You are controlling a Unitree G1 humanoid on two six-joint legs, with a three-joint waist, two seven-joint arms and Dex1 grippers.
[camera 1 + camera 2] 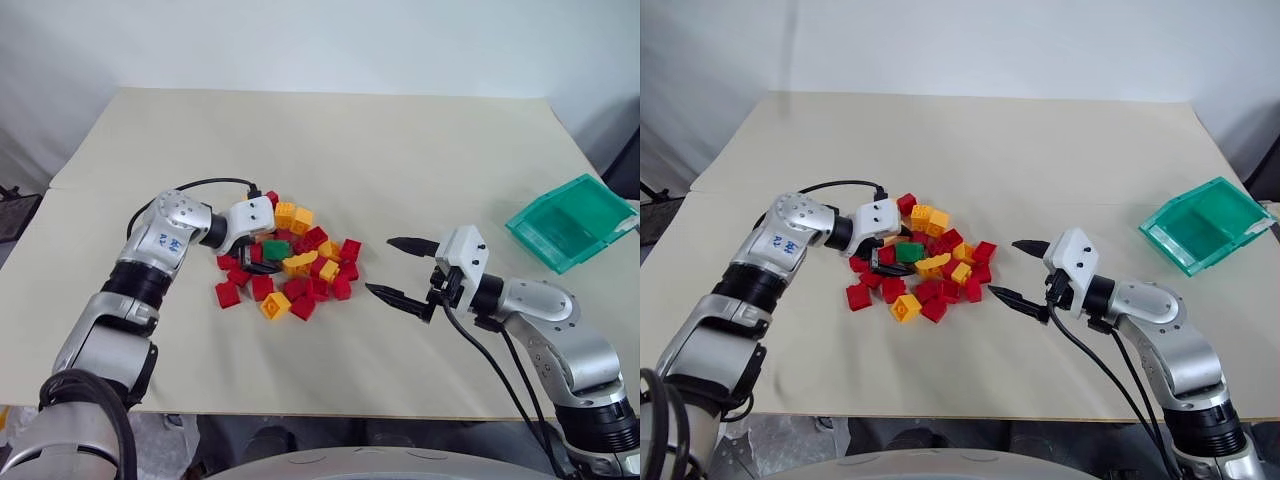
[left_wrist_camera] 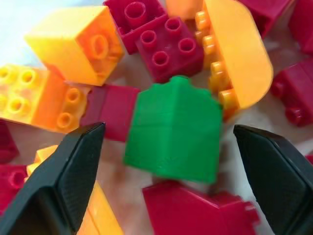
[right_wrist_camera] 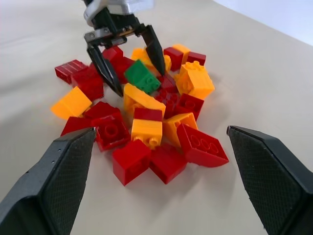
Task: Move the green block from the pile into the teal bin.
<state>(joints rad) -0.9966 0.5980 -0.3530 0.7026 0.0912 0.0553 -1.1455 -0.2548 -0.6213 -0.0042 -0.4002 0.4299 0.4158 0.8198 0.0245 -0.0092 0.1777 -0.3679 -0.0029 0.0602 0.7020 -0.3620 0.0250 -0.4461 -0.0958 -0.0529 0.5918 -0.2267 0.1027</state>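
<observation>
The green block [image 1: 277, 249] lies on its side just left of the middle of the pile [image 1: 300, 270] of red and yellow-orange bricks, mid-table. My left gripper [image 1: 252, 262] hangs over the pile's left side, open. Its two fingers straddle the green block [image 2: 173, 132] with a gap on either side, touching nothing. The right wrist view shows the same straddle around the green block [image 3: 142, 76]. My right gripper [image 1: 379, 265] hovers open and empty just right of the pile. The teal bin [image 1: 545, 198] sits empty near the table's right edge.
Red and yellow-orange bricks press close around the green block, a rounded yellow-orange piece [image 2: 239, 58] right beside it. A black cable [image 1: 205, 184] loops over my left wrist. The beige table [image 1: 400, 150] stretches bare behind the pile and between the pile and the bin.
</observation>
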